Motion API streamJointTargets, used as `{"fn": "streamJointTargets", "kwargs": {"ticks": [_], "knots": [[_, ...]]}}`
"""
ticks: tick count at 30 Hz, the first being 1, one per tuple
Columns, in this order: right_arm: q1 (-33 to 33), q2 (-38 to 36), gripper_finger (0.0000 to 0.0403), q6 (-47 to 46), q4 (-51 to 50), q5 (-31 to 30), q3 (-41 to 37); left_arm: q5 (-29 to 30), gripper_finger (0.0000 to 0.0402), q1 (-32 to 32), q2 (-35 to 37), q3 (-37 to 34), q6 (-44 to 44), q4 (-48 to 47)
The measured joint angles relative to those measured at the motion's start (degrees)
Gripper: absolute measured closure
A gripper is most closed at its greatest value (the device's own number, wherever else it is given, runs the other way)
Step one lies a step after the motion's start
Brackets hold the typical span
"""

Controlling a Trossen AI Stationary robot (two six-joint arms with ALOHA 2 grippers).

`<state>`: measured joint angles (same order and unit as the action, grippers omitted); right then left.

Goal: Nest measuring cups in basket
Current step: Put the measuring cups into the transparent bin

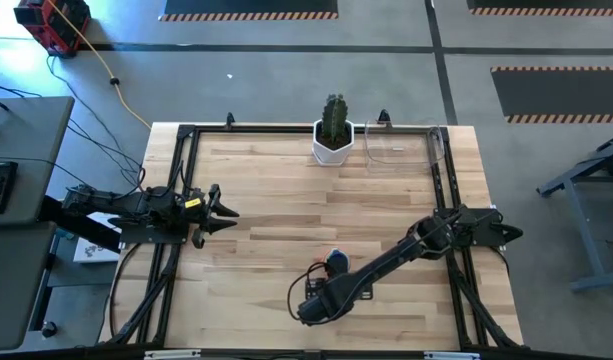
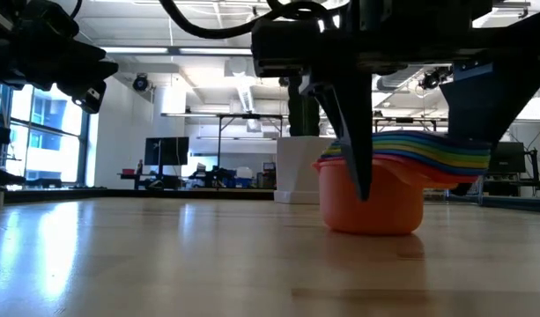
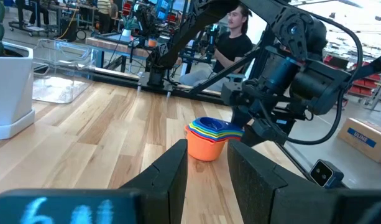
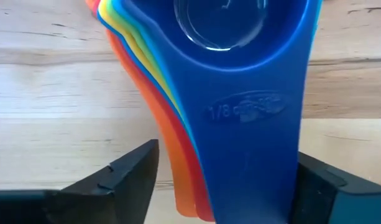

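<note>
Centrally, a little towards the table's front edge, the nested stack of coloured plastic measuring cups (image 3: 210, 138) stands on bare wood, the right gripper (image 2: 402, 132) spread wide astride its handles; the left gripper (image 1: 226, 212), parted and empty, waits far left; the clear rectangular basket (image 1: 404, 148) sits against the back edge.

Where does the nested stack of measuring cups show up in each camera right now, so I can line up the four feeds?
High view: stack of measuring cups below centre, mostly hidden under the right gripper.
Low view: right of centre, orange cup outermost, a dark finger in front.
Left wrist view: centre, beside the right arm.
Right wrist view: fills the picture, blue cup on top.
Shared landmark: white cactus pot, also in low and left wrist views.
</note>
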<state>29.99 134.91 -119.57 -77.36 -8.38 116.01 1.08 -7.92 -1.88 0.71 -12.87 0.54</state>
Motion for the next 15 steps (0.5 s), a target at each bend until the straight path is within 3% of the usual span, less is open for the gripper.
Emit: {"fn": "streamJointTargets", "kwargs": {"ticks": [15], "knots": [[-0.62,-0.34,0.0246,-0.42,-0.16,1.08,0.55,0.0,0.0298,0.01,0.01,0.0,0.01,0.0]]}}
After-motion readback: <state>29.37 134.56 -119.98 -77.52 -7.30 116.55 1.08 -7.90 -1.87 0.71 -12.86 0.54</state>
